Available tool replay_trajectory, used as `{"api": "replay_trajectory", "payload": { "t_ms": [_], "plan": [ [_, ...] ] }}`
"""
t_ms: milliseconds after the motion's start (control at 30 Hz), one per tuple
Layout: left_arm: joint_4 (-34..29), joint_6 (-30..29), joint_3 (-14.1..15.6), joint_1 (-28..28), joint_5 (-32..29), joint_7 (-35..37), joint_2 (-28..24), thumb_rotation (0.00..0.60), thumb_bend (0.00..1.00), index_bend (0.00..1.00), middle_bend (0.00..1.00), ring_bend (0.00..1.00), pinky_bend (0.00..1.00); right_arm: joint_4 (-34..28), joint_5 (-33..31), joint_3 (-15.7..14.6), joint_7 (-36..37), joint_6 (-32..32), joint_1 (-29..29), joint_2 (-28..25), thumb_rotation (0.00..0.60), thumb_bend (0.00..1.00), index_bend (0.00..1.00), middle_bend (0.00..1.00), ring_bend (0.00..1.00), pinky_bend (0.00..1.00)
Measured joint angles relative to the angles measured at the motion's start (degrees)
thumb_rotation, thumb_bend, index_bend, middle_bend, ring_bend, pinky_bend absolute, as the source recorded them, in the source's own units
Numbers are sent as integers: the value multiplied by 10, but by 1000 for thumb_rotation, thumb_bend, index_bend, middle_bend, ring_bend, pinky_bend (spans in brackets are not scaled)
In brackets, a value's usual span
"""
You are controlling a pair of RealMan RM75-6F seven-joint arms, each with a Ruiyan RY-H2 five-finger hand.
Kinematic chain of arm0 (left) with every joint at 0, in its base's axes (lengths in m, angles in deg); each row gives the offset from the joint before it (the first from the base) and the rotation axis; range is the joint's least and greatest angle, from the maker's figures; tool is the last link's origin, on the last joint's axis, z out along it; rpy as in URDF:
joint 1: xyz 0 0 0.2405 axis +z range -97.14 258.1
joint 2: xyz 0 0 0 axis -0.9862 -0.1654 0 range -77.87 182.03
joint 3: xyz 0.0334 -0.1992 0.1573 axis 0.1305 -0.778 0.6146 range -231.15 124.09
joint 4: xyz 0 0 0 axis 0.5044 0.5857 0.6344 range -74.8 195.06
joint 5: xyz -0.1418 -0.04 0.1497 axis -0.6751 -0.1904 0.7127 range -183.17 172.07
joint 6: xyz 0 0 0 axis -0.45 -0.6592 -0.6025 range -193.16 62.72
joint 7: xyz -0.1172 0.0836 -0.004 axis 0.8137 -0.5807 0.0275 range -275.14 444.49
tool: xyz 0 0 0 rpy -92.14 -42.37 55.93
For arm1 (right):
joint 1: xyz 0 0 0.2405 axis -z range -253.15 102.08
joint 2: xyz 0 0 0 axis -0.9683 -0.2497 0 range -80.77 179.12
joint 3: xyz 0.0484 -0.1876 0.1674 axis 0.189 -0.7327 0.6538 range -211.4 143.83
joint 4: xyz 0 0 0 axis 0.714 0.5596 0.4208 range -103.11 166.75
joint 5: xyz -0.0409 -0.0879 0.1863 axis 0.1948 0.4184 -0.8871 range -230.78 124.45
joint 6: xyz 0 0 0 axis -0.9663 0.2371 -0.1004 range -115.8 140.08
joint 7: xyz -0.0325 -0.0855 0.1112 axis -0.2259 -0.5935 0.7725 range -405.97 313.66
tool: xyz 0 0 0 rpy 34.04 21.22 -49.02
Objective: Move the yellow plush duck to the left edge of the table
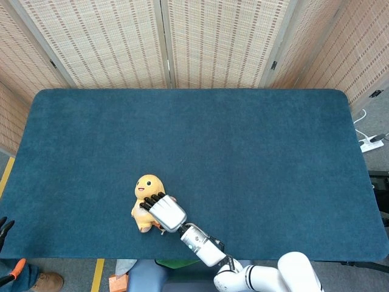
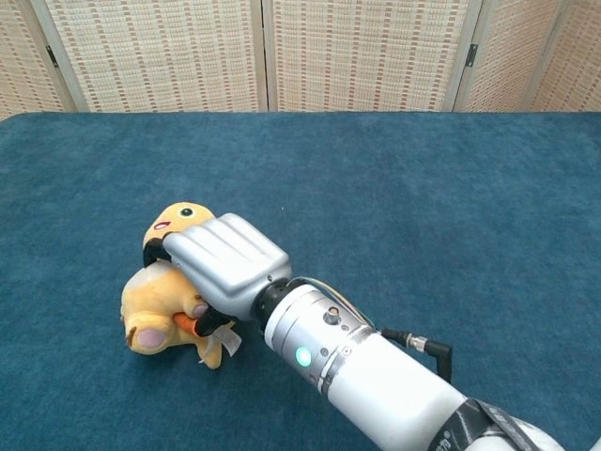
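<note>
The yellow plush duck (image 1: pixel 143 194) (image 2: pixel 161 310) is near the table's front edge, left of centre, its face turned up. My right hand (image 1: pixel 165 212) (image 2: pixel 223 264) grips its body from the right, dark fingers wrapped over its front. The arm reaches across from the lower right. In the chest view the duck's feet touch or hover just over the blue cloth; which one I cannot tell. Only the dark fingers and orange-tipped thumb of my left hand (image 1: pixel 3 227) show at the lower left edge of the head view, off the table.
The blue table (image 1: pixel 91 140) stretches well to the left of the duck. Wicker screens (image 1: pixel 164 36) stand behind the far edge. A power strip (image 1: pixel 371 143) lies on the floor to the right.
</note>
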Motion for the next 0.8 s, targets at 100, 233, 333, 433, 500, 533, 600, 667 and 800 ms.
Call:
{"api": "replay_trajectory", "payload": {
  "t_ms": [100, 233, 333, 433, 500, 533, 600, 667, 800],
  "plan": [
    [-1, -1, 0, 0, 1, 0, 0, 600, 330, 0, 0, 29, 195, -44, -10, -1, -17, 4, 7, -21, 600, 231, 0, 0, 0, 56],
    [-2, 0, 0, 0, 1, -9, 3, 600, 331, 0, 0, 29, 198, -135, -22, -5, -47, -3, 25, -67, 600, 173, 0, 0, 0, 0],
    [-7, 5, 0, -1, 0, -24, 6, 600, 330, 0, 0, 29, 201, -209, -34, -10, -67, -8, 39, -109, 600, 170, 0, 0, 0, 0],
    [-8, 7, 2, -2, 5, -37, 9, 600, 330, 0, 2, 29, 202, -282, -43, -17, -86, -17, 55, -158, 600, 168, 0, 0, 0, 0],
    [-4, -1, 2, -1, 13, -38, 14, 600, 330, 0, 8, 32, 202, -325, -43, -26, -95, -28, 68, -193, 600, 167, 0, 0, 0, 0],
    [-1, -6, 2, 0, 17, -38, 17, 600, 330, 0, 12, 34, 205, -353, -40, -35, -100, -40, 80, -219, 600, 167, 0, 0, 0, 0],
    [7, -19, 2, 0, 32, -37, 26, 600, 330, 0, 25, 44, 227, -393, -30, -54, -106, -63, 100, -264, 600, 167, 0, 0, 0, 0],
    [14, -32, 2, -1, 53, -35, 35, 600, 323, 8, 50, 67, 260, -431, -7, -86, -108, -103, 131, -324, 600, 167, 0, 0, 0, 0],
    [29, -51, 5, -7, 120, -52, 77, 600, 311, 67, 125, 131, 309, -460, 58, -163, -91, -215, 206, -443, 600, 168, 0, 0, 0, 0]
  ]
}}
